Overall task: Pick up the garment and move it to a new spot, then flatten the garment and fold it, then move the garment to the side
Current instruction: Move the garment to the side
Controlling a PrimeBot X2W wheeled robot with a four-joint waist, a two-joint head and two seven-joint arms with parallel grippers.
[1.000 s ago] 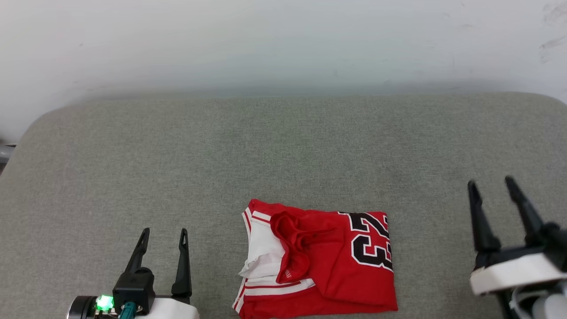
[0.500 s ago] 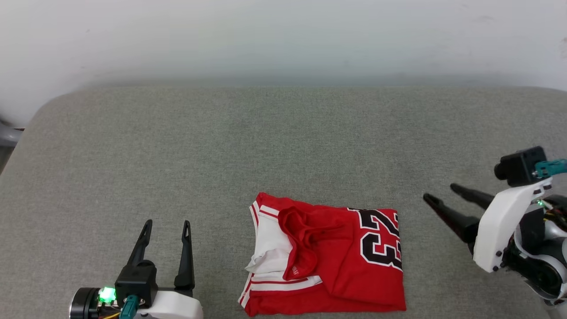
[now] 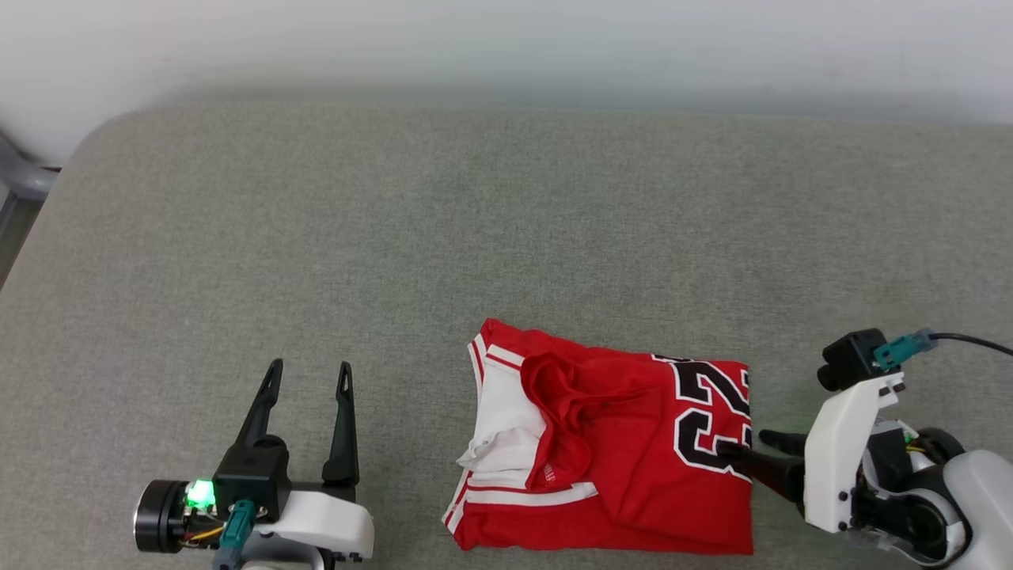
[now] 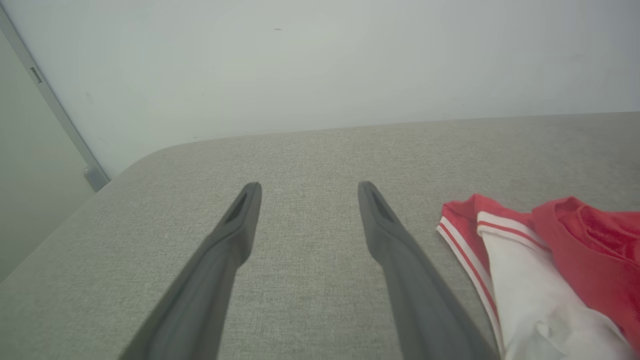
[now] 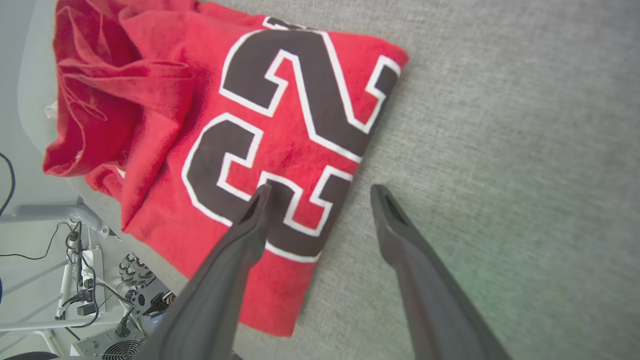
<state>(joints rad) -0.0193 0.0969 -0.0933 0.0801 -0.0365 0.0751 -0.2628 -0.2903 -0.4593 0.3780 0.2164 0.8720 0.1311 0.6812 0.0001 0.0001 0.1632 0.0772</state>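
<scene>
Lying folded near the front edge of the pad, a bit right of centre, is the garment: red, white sleeve w/ striped trim on its left side, black "23" on its right. The pad is grey-green woven fabric w/ rounded corners, and it runs back to a plain pale wall.

The left gripper sits low at front left, well apart from the shirt, fingers spread over bare fabric. The left wrist view shows the same gap, the sleeve off to one side, and a grey rail slanting up the wall.

The right gripper points in from the right w/ fingers apart. In the right wrist view it straddles the shirt's edge, one finger over the number, the other over bare pad. Can't tell if either touches.

Beyond the pad's edge are a power strip, cables and a fan-grilled box.
</scene>
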